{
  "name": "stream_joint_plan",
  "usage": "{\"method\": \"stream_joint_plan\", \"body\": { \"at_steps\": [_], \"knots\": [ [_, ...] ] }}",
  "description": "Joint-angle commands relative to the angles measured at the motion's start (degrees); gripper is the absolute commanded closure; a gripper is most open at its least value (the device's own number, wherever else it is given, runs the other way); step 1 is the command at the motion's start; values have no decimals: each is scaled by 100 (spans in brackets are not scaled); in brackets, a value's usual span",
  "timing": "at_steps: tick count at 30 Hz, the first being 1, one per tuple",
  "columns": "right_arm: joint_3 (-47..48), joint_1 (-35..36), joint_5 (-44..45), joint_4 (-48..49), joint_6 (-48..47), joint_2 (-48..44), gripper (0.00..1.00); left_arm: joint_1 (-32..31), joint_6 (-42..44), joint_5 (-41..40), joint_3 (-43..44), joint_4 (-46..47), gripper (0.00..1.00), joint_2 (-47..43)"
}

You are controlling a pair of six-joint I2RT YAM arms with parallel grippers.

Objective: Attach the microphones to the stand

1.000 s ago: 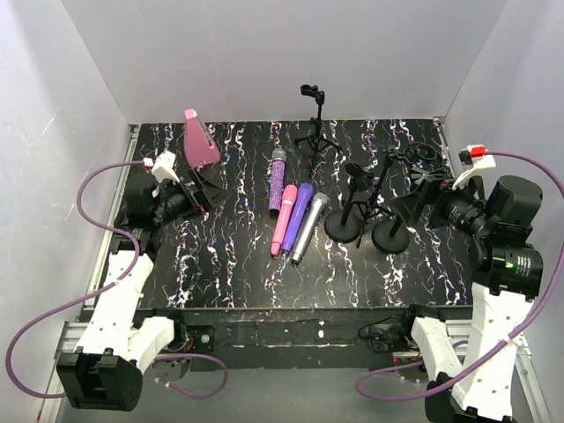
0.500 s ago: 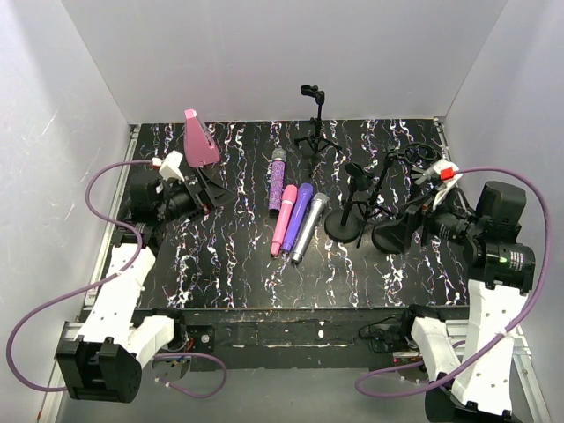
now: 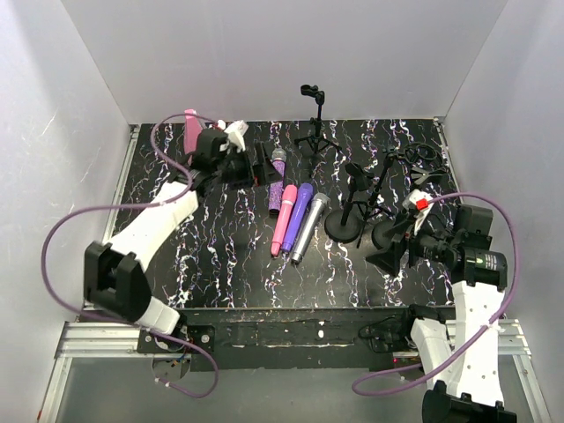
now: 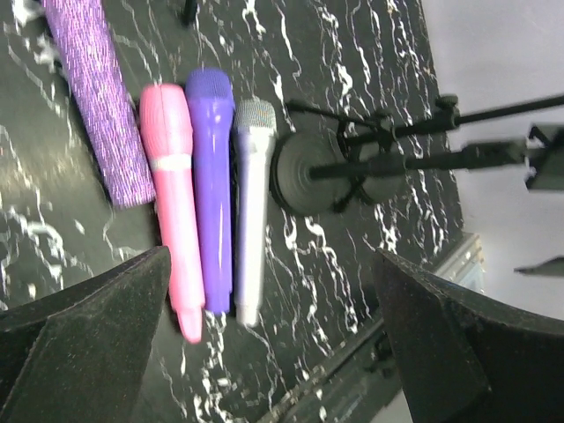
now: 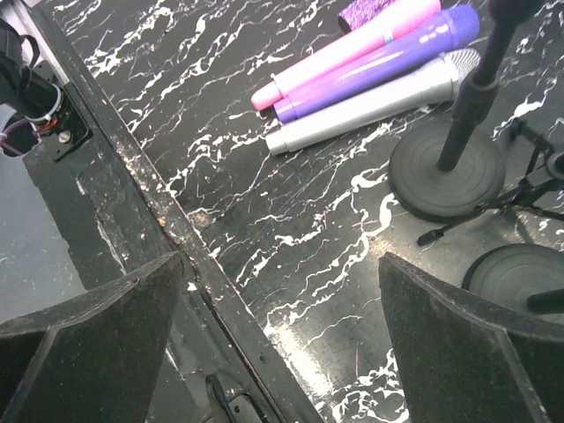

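Note:
Four microphones lie side by side mid-table: glittery purple, pink, plain purple and silver-grey. A round-base stand rises just right of them. My left gripper hangs open and empty beside the glittery microphone's mesh head. My right gripper is open and empty over the table's right part, right of the microphones.
A second round-base stand and a folded tripod stand crowd the right side. A small tripod stand is at the back. A pink wedge block shows behind the left arm. The tabletop lies under my right gripper.
My left arm swung from the left side across to the back centre, ending by the glittery microphone. My right arm moved left and toward the front edge. Both grippers stayed open.

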Motion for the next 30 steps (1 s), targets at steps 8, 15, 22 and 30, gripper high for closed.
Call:
{"method": "stream_joint_plan", "body": {
  "at_steps": [8, 15, 22, 30],
  "knots": [
    [-1036, -28, -487, 1178, -178, -94, 2, -233, 1491, 25, 1948, 2474, 2, 2613],
    [-1326, -28, -513, 1346, -222, -59, 2, -259, 1720, 420, 2633, 4724, 10, 3853],
    [-1388, -28, -654, 1276, -397, 64, 2, -461, 1975, 430, 3723, 5236, 16, 4785],
    [-1388, -28, -873, 1082, -661, 108, 2, -655, 2335, -45, 4646, 5114, 31, 5480]
  ]
}}
